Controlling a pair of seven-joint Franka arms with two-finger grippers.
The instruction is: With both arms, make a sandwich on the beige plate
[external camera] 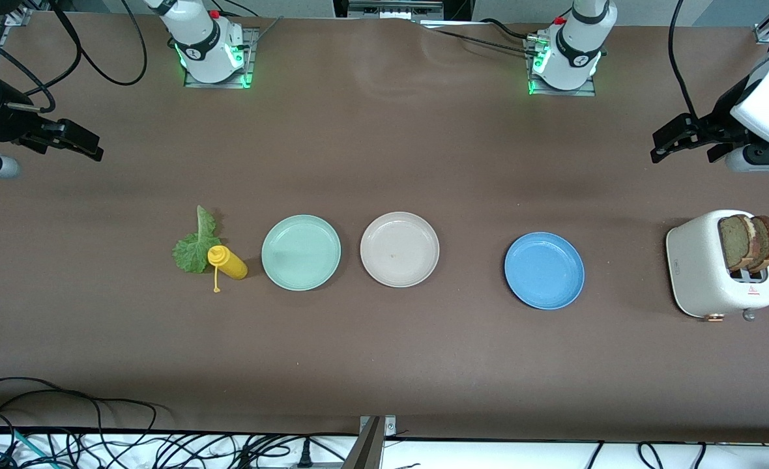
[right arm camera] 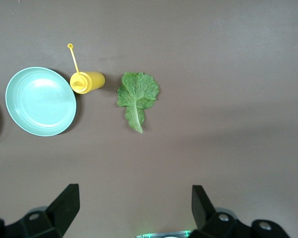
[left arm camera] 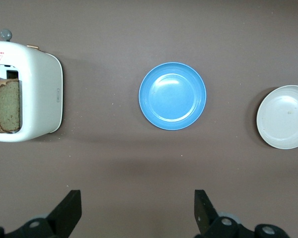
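Front cam: high, across the table, facing both bases, looking steeply down; takes in the whole tabletop [external camera: 384, 365] end to end, from well back.

Left wrist cam: looks straight down from well above the table, own fingertips [left arm camera: 69, 208] at frame edge; covers toaster [left arm camera: 37, 94], blue plate [left arm camera: 173, 95], part of beige plate [left arm camera: 283, 117].

Right wrist cam: same downward look (similar height), covers lettuce leaf [right arm camera: 137, 96], yellow bottle [right arm camera: 88, 82], mint-green plate [right arm camera: 39, 100].

Shared: front cam holds everything both wrist cams see. Wrist cams share at most the beige plate (a sliver at the right wrist cam's edge, hard to tell).
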